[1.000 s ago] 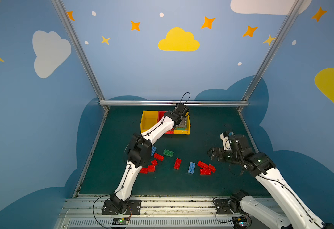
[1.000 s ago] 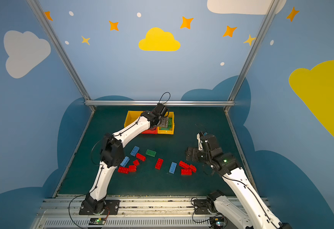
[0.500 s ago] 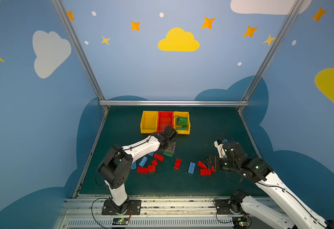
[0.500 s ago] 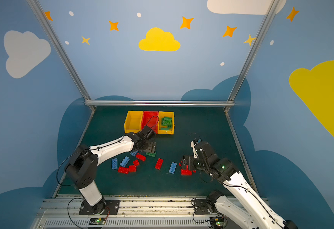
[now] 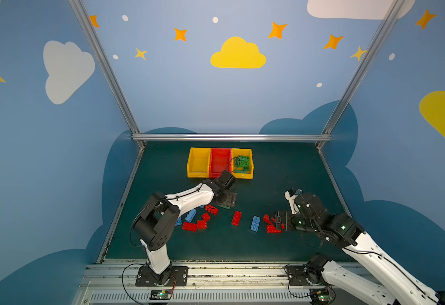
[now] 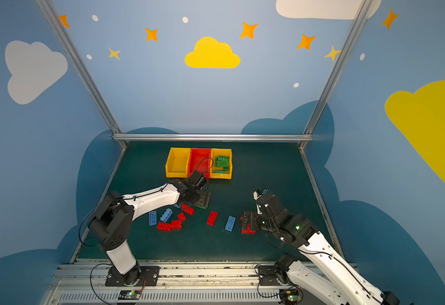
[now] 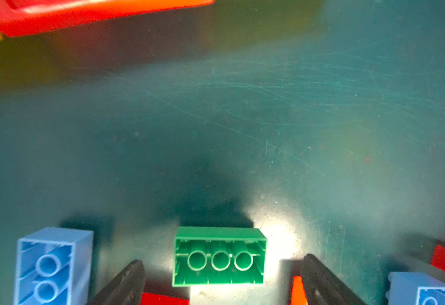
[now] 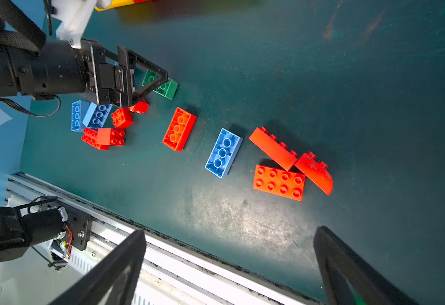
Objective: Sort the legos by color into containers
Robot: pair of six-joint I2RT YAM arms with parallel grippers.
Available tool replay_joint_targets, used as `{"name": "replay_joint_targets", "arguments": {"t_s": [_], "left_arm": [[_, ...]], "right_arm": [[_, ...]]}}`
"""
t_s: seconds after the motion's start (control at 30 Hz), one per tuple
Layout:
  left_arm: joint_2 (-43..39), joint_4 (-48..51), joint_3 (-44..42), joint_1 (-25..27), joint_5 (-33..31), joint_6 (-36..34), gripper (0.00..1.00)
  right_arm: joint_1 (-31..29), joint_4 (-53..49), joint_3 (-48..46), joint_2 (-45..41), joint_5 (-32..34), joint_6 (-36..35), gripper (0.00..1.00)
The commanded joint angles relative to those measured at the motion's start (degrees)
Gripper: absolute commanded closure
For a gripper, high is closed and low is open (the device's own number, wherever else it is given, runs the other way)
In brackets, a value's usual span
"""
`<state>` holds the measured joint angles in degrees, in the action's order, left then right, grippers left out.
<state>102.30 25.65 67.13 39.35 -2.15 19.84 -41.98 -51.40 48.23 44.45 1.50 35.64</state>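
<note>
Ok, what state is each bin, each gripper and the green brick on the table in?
Left yellow bin: empty.
Red bin: looks empty.
Right yellow bin: holds green bricks.
Green brick: upside down on the table, ungrasped.
Left gripper: fingers open, either side of the green brick.
Right gripper: fingers open, holding nothing.

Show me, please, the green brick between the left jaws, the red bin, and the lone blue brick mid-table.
green brick point(image 7: 218, 257): left wrist view, hollow underside.
red bin point(image 5: 219, 159): in a top view, bare inside.
lone blue brick point(image 8: 223, 153): right wrist view, middle tube.
</note>
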Motion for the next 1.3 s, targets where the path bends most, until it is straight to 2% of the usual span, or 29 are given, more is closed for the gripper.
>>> {"name": "replay_joint_targets", "arguments": {"t_s": [0.0, 0.37, 0.7, 0.9, 1.07, 1.27], "left_arm": [[1.9, -0.3, -0.4, 0.1, 0.6, -1.0, 0.10], [4.2, -0.8, -1.3, 0.3, 1.0, -1.0, 0.18], [5.8, 0.0, -0.5, 0.4, -0.1, -1.1, 0.37], [6.5, 1.7, 1.8, 0.3, -0.5, -1.9, 0.41], [6.5, 4.9, 6.2, 0.4, -0.9, -2.4, 0.41], [9.2, 9.8, 18.2, 0.4, -2.9, -4.2, 0.41]], "right_arm": [[-0.5, -0.9, -0.4, 0.0, 1.3, 0.7, 0.03], [-0.7, -0.5, -1.2, 0.1, 1.7, 1.1, 0.03], [-0.7, -0.4, -0.8, 0.6, 1.8, 0.7, 0.03], [-0.7, 0.0, -0.8, 1.0, 2.0, 0.5, 0.03], [-0.7, 0.2, -0.1, 1.6, 2.2, 0.1, 0.03], [-0.7, 0.2, 0.9, 1.2, 3.4, -0.4, 0.03]]}}
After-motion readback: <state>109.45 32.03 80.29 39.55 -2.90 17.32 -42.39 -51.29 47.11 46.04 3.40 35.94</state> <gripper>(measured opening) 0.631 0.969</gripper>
